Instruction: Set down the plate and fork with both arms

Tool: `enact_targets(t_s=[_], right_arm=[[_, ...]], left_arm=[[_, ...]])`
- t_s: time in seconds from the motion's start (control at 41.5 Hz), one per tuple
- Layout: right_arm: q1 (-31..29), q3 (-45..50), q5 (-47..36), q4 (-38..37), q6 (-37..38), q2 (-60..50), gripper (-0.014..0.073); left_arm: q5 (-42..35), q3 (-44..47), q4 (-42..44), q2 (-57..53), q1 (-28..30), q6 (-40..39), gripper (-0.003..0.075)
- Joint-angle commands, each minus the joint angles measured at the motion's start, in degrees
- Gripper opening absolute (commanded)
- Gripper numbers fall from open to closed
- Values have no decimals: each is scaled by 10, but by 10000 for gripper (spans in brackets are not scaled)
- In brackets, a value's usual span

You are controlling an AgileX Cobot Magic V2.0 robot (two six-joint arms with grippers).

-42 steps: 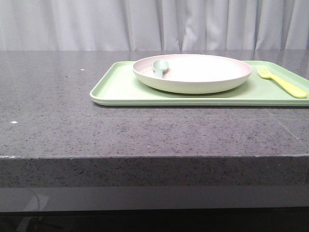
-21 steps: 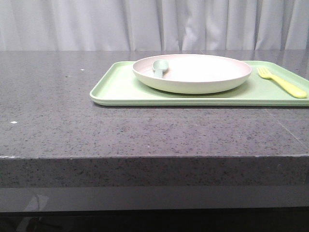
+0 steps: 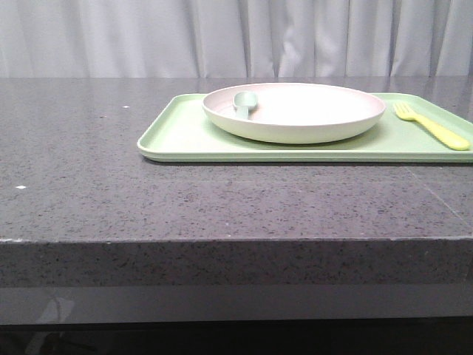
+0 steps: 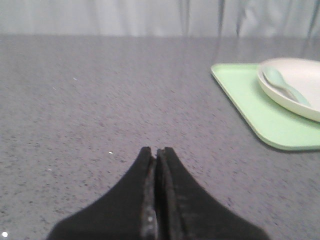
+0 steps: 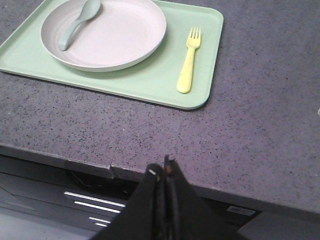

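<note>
Tray [image 3: 185, 133]: flat rectangular, light green, lying on the dark speckled stone table [image 3: 148, 200], toward the far right of the surface as seen from the front.

Plate [image 3: 310, 111]: wide shallow round dish, off-white with a faint pink tint, seated on the tray, covering most of its middle and left-centre.

Spoon [image 3: 244, 103]: pale blue-green, lying inside the plate, bowl near the rim at about 10 o'clock of the plate in the front view. In the right wrist view the spoon [image 5: 77, 22] runs from the rim inward, handle resting on the plate floor.

Fork [image 3: 432, 127]: small, bright yellow, lying flat on the tray at 3 o'clock of the plate, just beside it and apart from its rim. Tines point away from the robot, handle toward the near edge of the tray.

Left gripper [image 4: 157, 152]: black, two fingers pressed together with only a thin seam between them, holding nothing. It hangs over bare table, well apart from the tray, whose near corner shows at its 2 o'clock.

Right gripper [image 5: 161, 167]: black, fingers pressed together, holding nothing. It sits over the front edge of the table, well apart from the tray; the fork lies at roughly its 12 o'clock, the plate at 11 o'clock.

Backdrop: pale grey curtain [image 3: 236, 37] behind the table.
</note>
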Motion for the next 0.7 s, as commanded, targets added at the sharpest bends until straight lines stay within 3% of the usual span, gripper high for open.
enact_targets(t_s=[0.0, 0.145, 0.217, 0.674], right_arm=[[0, -12, -36, -11, -6, 3, -88], [0, -12, -36, -11, -6, 3, -88], [0, -12, -36, -11, -6, 3, -88], [0, -12, -37, -11, -6, 3, -88]], left_arm=[[-142, 54, -5, -49, 30, 0, -20], [-199, 129, -6, -105, 44, -2, -20], [-163, 127, -6, -122, 44, -2, -20], [-166, 128, -6, -132, 38, -2, -20]])
